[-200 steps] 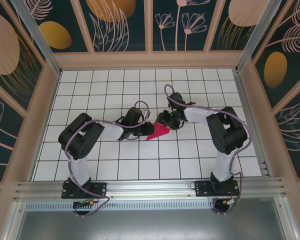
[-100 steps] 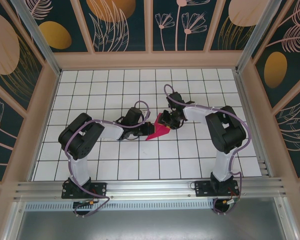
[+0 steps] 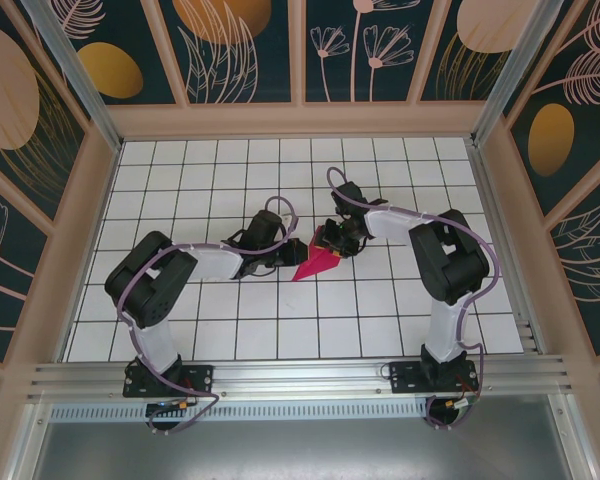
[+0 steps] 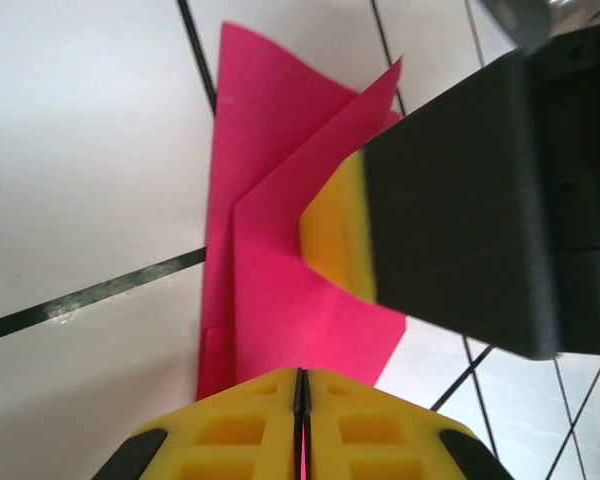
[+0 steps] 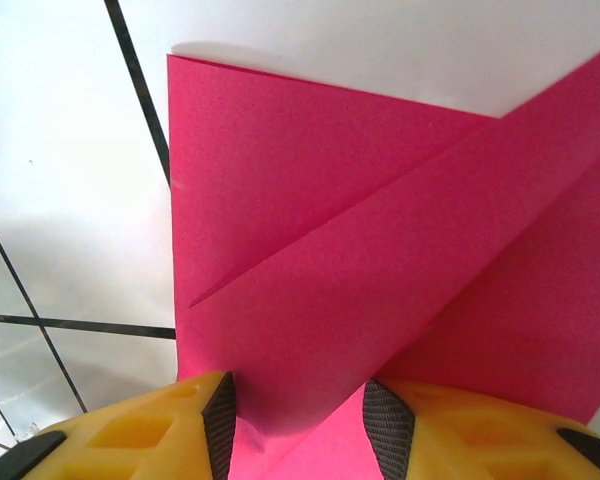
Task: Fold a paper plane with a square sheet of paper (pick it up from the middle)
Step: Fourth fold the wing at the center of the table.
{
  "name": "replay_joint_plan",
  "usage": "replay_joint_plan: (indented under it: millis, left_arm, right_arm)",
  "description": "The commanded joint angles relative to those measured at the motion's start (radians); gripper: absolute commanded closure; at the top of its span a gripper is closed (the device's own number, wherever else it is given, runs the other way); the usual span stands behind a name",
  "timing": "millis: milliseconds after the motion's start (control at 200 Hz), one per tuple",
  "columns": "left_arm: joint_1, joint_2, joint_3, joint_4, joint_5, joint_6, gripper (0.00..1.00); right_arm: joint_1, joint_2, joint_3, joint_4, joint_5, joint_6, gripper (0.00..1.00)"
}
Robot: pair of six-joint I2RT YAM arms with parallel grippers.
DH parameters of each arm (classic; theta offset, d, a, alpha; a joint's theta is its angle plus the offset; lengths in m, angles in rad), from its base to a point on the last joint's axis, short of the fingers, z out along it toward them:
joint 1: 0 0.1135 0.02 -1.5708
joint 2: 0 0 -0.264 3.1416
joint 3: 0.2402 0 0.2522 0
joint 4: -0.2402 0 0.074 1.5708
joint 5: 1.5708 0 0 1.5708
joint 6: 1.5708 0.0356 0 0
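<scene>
The square sheet of paper (image 3: 315, 263) is a creased, pointed magenta shape on the tiled floor between my two grippers. In the left wrist view the paper (image 4: 280, 250) shows a raised flap. My left gripper (image 4: 302, 400) is nearly shut just above the paper, with a sliver of pink between the yellow jaws. From above, the left gripper (image 3: 285, 256) sits at the paper's left tip. My right gripper (image 3: 330, 240) is at its upper right end. Its jaws (image 5: 300, 430) stand apart, open, with a folded layer of the paper (image 5: 330, 250) rising between them. One right fingertip pad (image 4: 340, 235) rests against the flap.
The white tiled floor (image 3: 230, 330) has black grid lines and a wooden rim (image 3: 300, 122) on three sides. An aluminium rail (image 3: 300, 375) carries both arm bases at the near edge. Open floor lies all round the paper.
The left arm's elbow has swung left and nearer while its gripper stayed close to the paper. The paper looks about the same. The right gripper has barely moved.
</scene>
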Motion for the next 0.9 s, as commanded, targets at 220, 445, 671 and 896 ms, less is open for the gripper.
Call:
replay_joint_plan:
  millis: [220, 445, 671, 896]
  left_arm:
    - [0.005, 0.027, 0.01, 0.059, 0.093, -0.009, 0.86]
    - [0.006, 0.07, 0.031, 0.046, 0.099, -0.006, 0.86]
    - [0.005, 0.083, 0.041, 0.021, 0.064, 0.001, 0.86]
    - [0.006, 0.107, 0.044, -0.018, 0.041, 0.005, 0.89]
  right_arm:
    - [0.002, 0.144, -0.048, -0.062, 0.074, -0.019, 0.52]
    - [0.002, 0.15, -0.046, -0.059, 0.069, -0.024, 0.5]
    - [0.004, 0.155, -0.046, -0.057, 0.066, -0.024, 0.49]
    - [0.004, 0.149, -0.048, -0.053, 0.056, -0.022, 0.49]
